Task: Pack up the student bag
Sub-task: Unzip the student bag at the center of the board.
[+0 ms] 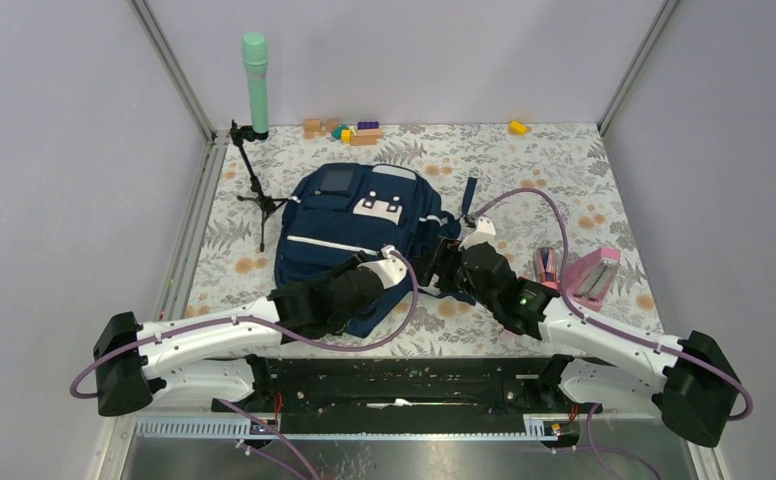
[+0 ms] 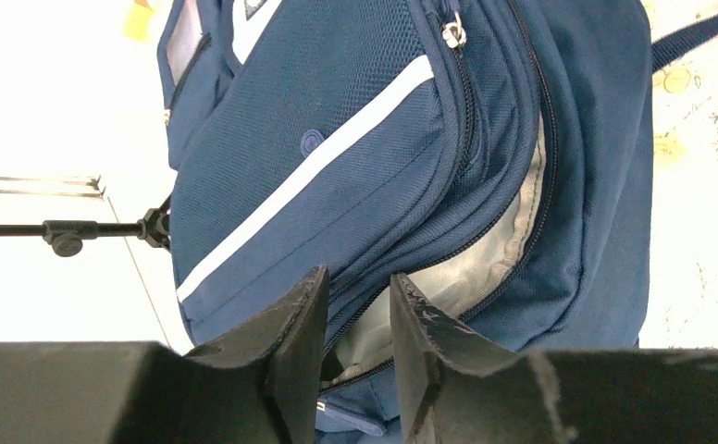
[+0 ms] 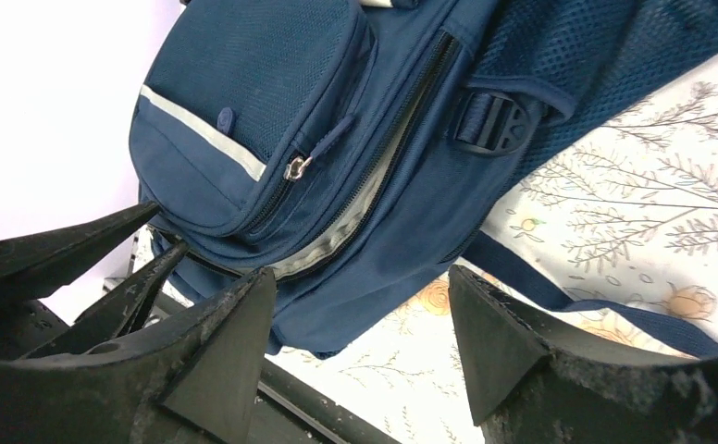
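Observation:
The navy student bag (image 1: 349, 225) lies flat mid-table, front pocket up. Its main zip is partly open along the near right side and shows the pale lining (image 2: 471, 268). My left gripper (image 1: 402, 262) is at that opening. In the left wrist view its jaws (image 2: 360, 282) stand a little apart, astride the zip edge and lining, pinching nothing that I can see. My right gripper (image 1: 442, 268) is wide open and empty (image 3: 360, 277), just off the bag's near right corner, above the cloth. The bag (image 3: 272, 111) fills the upper right wrist view.
A black tripod (image 1: 254, 185) holding a green cylinder (image 1: 255, 80) stands left of the bag. Toy blocks (image 1: 349, 130) and a yellow block (image 1: 517, 127) lie by the back wall. Pink items (image 1: 592, 276) sit at the right. A bag strap (image 3: 577, 296) trails on the cloth.

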Available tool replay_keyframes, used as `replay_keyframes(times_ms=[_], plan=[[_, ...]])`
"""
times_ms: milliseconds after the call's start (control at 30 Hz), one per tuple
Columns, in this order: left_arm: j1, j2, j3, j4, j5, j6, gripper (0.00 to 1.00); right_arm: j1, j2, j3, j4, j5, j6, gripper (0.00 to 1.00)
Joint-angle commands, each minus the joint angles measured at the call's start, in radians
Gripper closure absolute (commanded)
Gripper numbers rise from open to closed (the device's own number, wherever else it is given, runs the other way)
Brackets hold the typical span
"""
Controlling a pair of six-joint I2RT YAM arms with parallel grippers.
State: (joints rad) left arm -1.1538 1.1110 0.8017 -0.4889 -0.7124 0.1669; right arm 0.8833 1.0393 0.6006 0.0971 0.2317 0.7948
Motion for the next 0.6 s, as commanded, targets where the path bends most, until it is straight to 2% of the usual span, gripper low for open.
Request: replay_keyframes(times_ms=[0,200,567], plan=[[0.016,-0.018,0.036,0.099,-0.117,0.047,0.74,-0.002,0.058,0.052,0.085,-0.059,0.040,0.25],[0.016,-0.036,0.039,0.111,-0.081,0.029,1.00,0.001,0.132,0.053,0.207,-0.093,0.129,0.27],[0.017,-0.086,0.024,0.138,-0.003,-0.001,1.00,0.030,0.287,0.070,0.406,-0.056,0.295,0.27]])
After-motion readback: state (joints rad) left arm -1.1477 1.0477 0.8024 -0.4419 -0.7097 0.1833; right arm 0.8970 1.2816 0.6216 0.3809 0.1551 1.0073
